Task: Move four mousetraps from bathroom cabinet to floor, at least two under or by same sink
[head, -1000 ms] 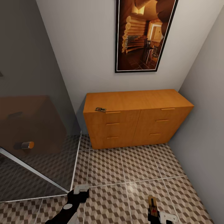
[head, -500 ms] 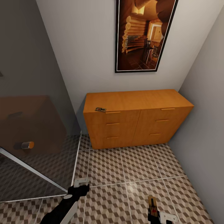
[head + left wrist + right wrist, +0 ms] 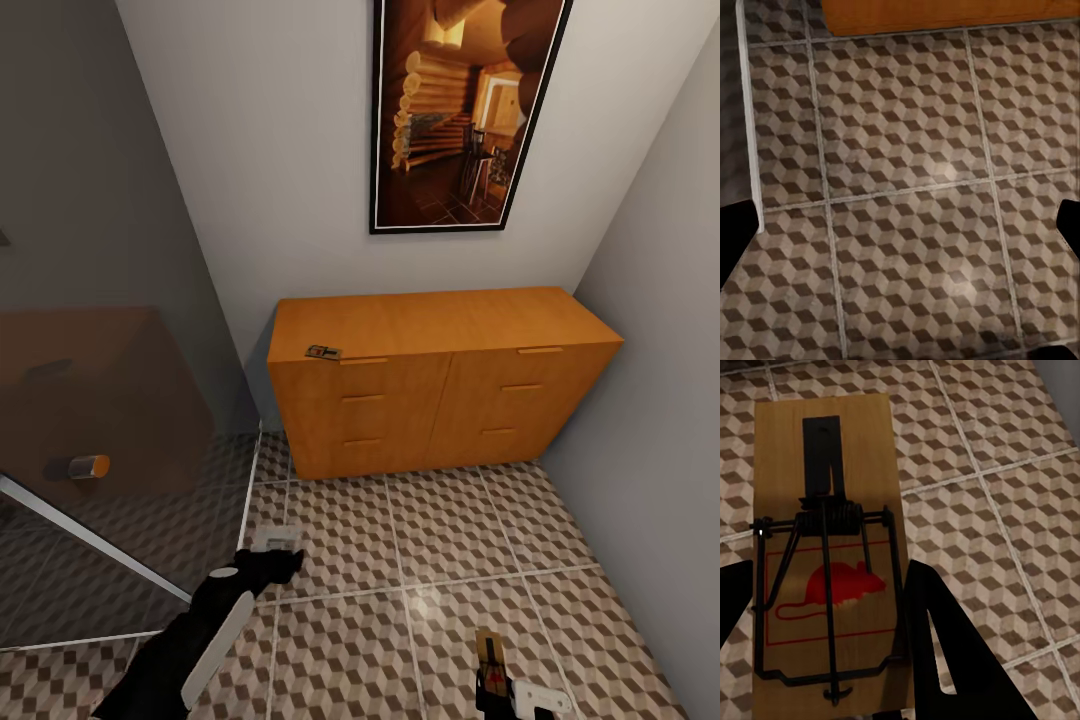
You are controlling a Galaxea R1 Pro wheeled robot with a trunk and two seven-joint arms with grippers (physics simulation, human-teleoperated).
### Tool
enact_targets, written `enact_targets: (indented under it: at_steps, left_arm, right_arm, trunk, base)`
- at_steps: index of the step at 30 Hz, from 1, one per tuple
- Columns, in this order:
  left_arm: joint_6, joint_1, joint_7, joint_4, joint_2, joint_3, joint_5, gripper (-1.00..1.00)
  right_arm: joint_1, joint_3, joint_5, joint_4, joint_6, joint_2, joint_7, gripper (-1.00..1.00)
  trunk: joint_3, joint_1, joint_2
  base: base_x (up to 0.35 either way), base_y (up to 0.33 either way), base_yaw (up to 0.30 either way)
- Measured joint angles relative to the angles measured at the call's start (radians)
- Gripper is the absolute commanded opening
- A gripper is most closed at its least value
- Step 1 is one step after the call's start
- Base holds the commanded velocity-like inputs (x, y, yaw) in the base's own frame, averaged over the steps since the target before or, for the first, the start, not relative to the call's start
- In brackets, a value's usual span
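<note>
The orange-brown cabinet [image 3: 440, 375] stands against the far wall, all drawers closed. One mousetrap [image 3: 322, 351] lies on the front left edge of its top. My right gripper [image 3: 497, 692], low at the near edge, is shut on a second mousetrap [image 3: 489, 658], a wooden board with a red mouse print [image 3: 825, 562] held above the bathroom floor [image 3: 400, 560]. My left gripper [image 3: 278, 542] reaches forward over the cube-pattern tiles, open with nothing between its dark fingers [image 3: 735, 240]. The cabinet's base [image 3: 937, 11] lies ahead of it.
A dark glass shower screen [image 3: 100, 450] with a round handle [image 3: 88, 466] closes off the left side. A grey wall [image 3: 660, 400] bounds the right. A framed picture [image 3: 465, 110] hangs above the cabinet.
My left arm has stretched forward and slightly right, toward the cabinet. The right gripper and its mousetrap have stayed put.
</note>
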Motion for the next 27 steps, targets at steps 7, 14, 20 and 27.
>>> enact_targets:
  at_steps: [7,14,20,27]
  left_arm:
    - [0.086,0.0,0.013,-0.14,0.006,0.063,-0.004,1.0]
    - [0.243,-0.001,0.056,-0.234,0.007,0.082,-0.005,1.0]
    - [0.306,-0.003,0.123,-0.315,0.004,0.085,-0.005,1.0]
    - [0.428,-0.016,0.147,-0.383,-0.004,0.092,-0.004,1.0]
  right_arm:
    - [0.0,0.0,0.001,0.0,0.0,0.0,0.0,-1.0]
    - [0.0,0.0,0.001,0.0,0.001,0.0,0.0,-1.0]
    - [0.0,0.0,0.001,0.0,0.0,0.0,0.0,-1.0]
    - [0.0,0.0,0.001,0.0,0.0,0.001,0.0,-1.0]
  trunk:
    - [0.0,0.0,0.0]
    - [0.0,0.0,0.0]
    - [0.0,0.0,0.0]
    - [0.0,0.0,0.0]
  base:
    - [0.0,0.0,0.0]
    - [0.0,0.0,0.0]
    - [0.0,0.0,0.0]
    - [0.0,0.0,0.0]
